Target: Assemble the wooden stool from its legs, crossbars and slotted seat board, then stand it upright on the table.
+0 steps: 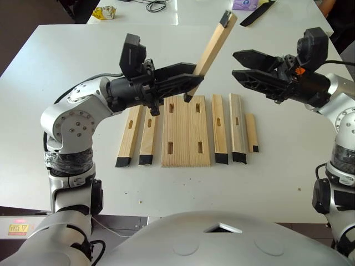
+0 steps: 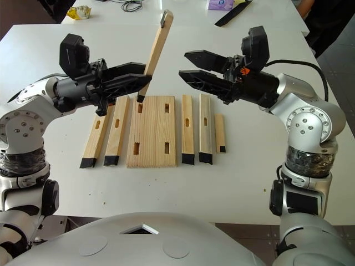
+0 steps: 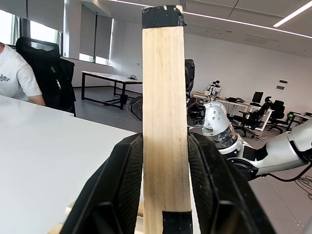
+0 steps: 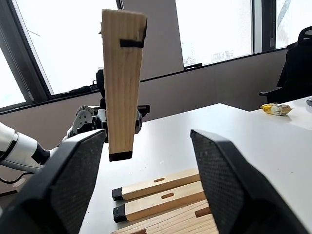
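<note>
Left claw (image 1: 194,80) is pinching a wooden crossbar (image 1: 213,44) near its lower end, fingers (image 3: 124,190) pressed against both faces. The crossbar is tilted, with its black-capped top leaning away and to the right. Its black lower tip hangs over the far edge of the slotted seat board (image 1: 186,133); in the right wrist view the tip is clear of it.

Right claw (image 1: 237,65) is spread, nothing between the fingers (image 4: 219,180). It hovers just right of the held crossbar, tips pointing at it but not touching, above the right-hand parts.

The seat board lies flat mid-bench (image 1: 66,55) with four slots visible. The other parts lie flat and parallel to it:
- left of the board: two slotted legs (image 1: 131,136) and (image 1: 148,136), side by side, black ends toward the robot
- right of the board: two more slotted pieces (image 1: 219,128) and (image 1: 237,127), then a shorter crossbar (image 1: 252,133) on the outside, also black-ended

A yellow packet (image 1: 105,12) sits on the far table, well apart from the parts.
</note>
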{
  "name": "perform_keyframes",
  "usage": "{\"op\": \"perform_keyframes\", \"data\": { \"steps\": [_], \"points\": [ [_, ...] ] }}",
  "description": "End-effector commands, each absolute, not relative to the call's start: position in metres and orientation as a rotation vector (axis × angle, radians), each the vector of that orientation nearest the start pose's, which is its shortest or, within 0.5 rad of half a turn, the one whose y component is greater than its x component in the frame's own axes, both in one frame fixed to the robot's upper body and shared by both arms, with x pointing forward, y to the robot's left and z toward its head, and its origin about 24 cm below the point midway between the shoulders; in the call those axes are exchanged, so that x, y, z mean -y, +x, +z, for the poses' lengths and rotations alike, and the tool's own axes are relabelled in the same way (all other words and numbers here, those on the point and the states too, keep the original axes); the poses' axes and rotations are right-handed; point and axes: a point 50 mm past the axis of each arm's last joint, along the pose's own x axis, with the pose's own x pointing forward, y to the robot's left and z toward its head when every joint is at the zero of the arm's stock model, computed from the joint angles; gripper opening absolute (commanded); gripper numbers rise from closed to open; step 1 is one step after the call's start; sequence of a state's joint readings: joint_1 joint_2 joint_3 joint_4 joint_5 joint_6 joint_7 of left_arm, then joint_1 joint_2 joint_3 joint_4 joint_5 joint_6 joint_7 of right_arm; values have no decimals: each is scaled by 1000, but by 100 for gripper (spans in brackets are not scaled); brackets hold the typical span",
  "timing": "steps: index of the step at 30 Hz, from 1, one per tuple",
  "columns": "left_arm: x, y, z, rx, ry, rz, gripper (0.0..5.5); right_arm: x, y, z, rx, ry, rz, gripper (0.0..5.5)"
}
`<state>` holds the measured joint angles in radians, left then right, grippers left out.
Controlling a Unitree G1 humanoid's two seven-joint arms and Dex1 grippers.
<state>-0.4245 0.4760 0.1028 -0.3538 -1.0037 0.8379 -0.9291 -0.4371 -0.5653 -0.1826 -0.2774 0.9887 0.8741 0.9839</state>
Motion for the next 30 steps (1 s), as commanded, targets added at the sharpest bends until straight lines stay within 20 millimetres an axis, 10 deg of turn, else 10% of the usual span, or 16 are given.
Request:
{"op": "perform_keyframes", "data": {
  "steps": [1,30],
  "points": [
    [-130,242,193,-2,-309,-1512,131,155,249,211,-35,279,1490,319],
    [-120,234,183,-62,-270,-1575,131,134,243,210,-104,184,1594,319]
  ]
}}
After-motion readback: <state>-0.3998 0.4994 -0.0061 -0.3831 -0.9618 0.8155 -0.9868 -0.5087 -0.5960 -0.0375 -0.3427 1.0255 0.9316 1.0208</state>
